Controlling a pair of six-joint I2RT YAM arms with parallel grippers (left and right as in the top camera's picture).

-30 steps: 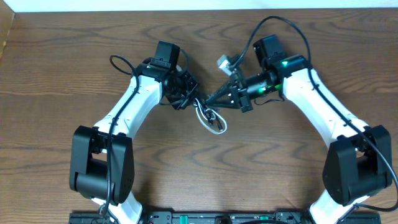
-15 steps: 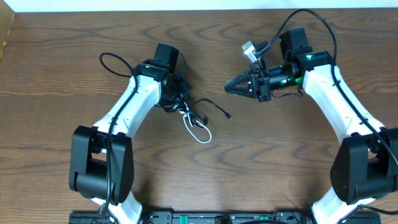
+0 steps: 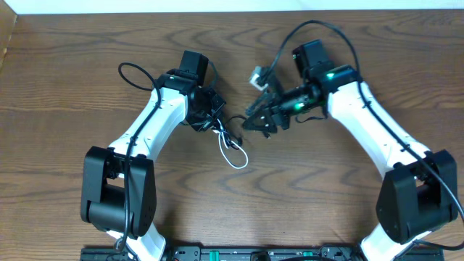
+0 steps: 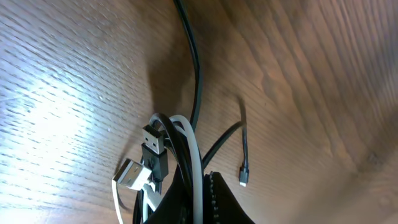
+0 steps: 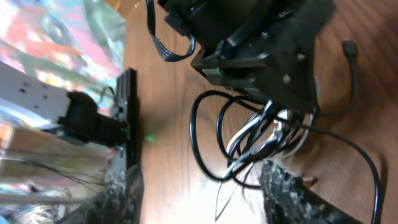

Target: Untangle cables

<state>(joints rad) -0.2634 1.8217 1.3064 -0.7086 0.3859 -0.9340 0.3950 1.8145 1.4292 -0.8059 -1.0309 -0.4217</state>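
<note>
Near the middle of the tabletop (image 3: 65, 65), the cables (image 3: 223, 136) lie in a small tangled bundle between the two arms. The left pincer (image 3: 210, 122) is pressed together on one end of this bundle, pinching the white cable (image 4: 191, 146) together with black ones. One thin black cable (image 4: 244, 149) with a small plug lies loose on the wood. The right pincer (image 3: 251, 123) is spread, its fingers (image 5: 283, 186) apart, just beside the bundle.

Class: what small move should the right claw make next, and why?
Probably ease the right claw forward and close on a loop of the cables: its jaws stand open facing them, while the left claw pinches the bundle.
</note>
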